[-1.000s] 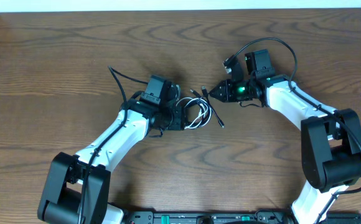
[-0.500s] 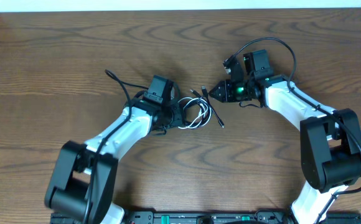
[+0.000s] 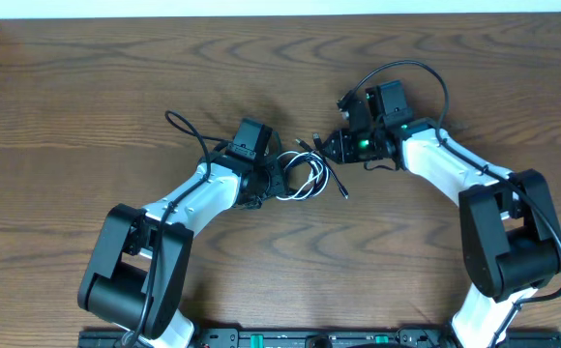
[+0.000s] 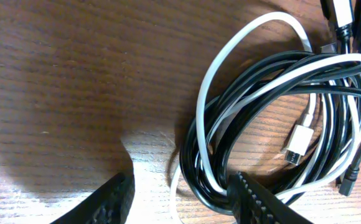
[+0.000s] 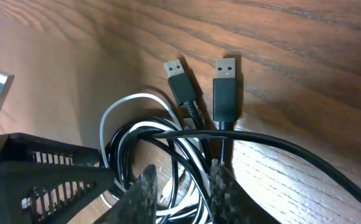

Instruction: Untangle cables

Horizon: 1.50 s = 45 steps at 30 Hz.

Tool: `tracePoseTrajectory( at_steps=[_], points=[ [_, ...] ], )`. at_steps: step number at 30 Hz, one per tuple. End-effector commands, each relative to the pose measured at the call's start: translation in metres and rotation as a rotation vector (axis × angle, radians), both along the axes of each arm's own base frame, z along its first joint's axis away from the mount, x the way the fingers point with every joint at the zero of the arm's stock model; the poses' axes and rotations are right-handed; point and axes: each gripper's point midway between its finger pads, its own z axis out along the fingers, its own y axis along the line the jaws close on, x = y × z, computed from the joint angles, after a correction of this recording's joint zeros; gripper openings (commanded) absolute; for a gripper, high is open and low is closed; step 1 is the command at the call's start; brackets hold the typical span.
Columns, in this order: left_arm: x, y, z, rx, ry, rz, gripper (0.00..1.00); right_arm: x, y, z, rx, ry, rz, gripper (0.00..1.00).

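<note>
The cables lie in a tangled coil at mid-table: one white cord wound through black ones. In the left wrist view the cables fill the right half, with a white plug inside the coil. My left gripper is open at the coil's left edge. Its right finger rests over the strands, and its left one sits on bare wood. My right gripper hovers at the coil's upper right. Its fingers stand slightly apart above the strands, close to two black USB plugs.
The thick black arm cords loop up behind each wrist, on the left and on the right. The wooden table stretches to a white strip at the far edge. A black rail runs along the near edge.
My right gripper has stayed close to the plug ends, and its fingers have parted slightly. The left arm's elbow and its cord have swung right, while its gripper stays at the coil.
</note>
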Motion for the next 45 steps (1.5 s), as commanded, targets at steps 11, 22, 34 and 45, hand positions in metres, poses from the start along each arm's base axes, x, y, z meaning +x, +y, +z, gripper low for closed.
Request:
tracePoseTrajectory(
  at_steps=[11, 22, 34, 45],
  points=[
    [-0.005, 0.002, -0.009, 0.003, 0.037, 0.008, 0.35, 0.008, -0.004, 0.001, -0.045, -0.041, -0.003, 0.25],
    [-0.005, 0.002, -0.009, -0.014, 0.067, 0.090, 0.25, 0.005, 0.001, 0.001, -0.045, -0.042, 0.011, 0.32],
    [0.002, 0.029, -0.011, 0.022, 0.045, 0.038, 0.08, -0.005, 0.018, 0.001, -0.041, -0.036, 0.047, 0.28],
    [-0.001, 0.055, -0.014, 0.043, 0.085, 0.068, 0.08, -0.019, 0.039, 0.001, -0.040, -0.038, 0.100, 0.27]
  ],
)
